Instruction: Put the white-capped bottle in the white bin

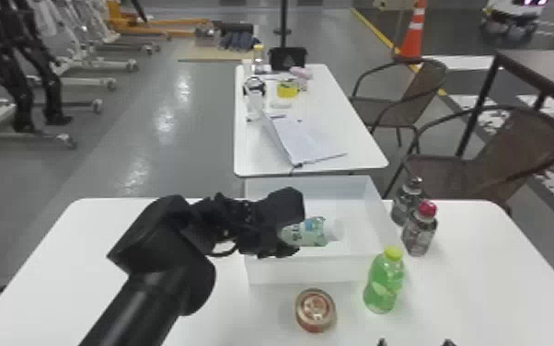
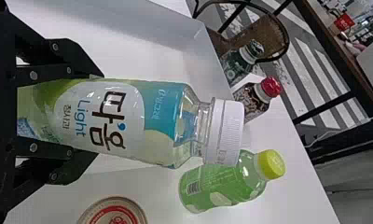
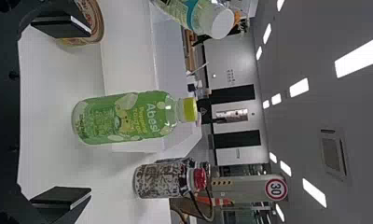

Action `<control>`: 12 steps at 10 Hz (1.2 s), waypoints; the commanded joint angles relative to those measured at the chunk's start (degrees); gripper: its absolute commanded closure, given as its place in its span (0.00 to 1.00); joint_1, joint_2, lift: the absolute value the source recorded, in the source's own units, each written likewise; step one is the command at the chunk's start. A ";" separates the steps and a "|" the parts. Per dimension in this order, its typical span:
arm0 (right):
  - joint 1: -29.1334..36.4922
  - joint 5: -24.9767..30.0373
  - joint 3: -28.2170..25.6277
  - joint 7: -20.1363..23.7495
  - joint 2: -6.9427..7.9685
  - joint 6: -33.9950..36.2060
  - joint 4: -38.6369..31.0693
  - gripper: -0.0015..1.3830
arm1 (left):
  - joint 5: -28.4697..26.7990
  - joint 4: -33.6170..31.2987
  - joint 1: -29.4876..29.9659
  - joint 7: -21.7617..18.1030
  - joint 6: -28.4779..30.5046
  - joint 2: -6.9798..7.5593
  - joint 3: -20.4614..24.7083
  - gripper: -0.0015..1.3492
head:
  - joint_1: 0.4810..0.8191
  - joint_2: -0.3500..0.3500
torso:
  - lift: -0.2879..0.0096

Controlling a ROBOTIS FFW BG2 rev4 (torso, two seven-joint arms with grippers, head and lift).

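The white-capped bottle (image 1: 306,233) lies tilted over the inside of the white bin (image 1: 308,271), its cap pointing to the right. My left gripper (image 1: 291,230) is shut around its lower part, above the bin's left side. In the left wrist view the black fingers of the left gripper (image 2: 97,115) press both sides of the bottle (image 2: 161,126), leaving label and cap exposed. My right gripper (image 1: 415,343) waits at the head view's bottom edge; in the right wrist view this right gripper (image 3: 89,112) is open, holding nothing. The held bottle (image 3: 198,14) also appears there.
A green bottle (image 1: 384,283) stands by the bin's front right corner, and a round tin (image 1: 315,310) sits before the bin. Right of the bin are a red-capped bottle (image 1: 419,232) and a dark-capped bottle (image 1: 407,202). Another table (image 1: 349,124) stands behind.
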 commanded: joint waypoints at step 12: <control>1.70 -3.20 3.38 -4.90 -4.94 -0.44 -1.13 0.07 | 14.47 -18.20 24.30 3.66 -8.12 -5.01 34.77 0.08 | 0.20 0.50 | 0.63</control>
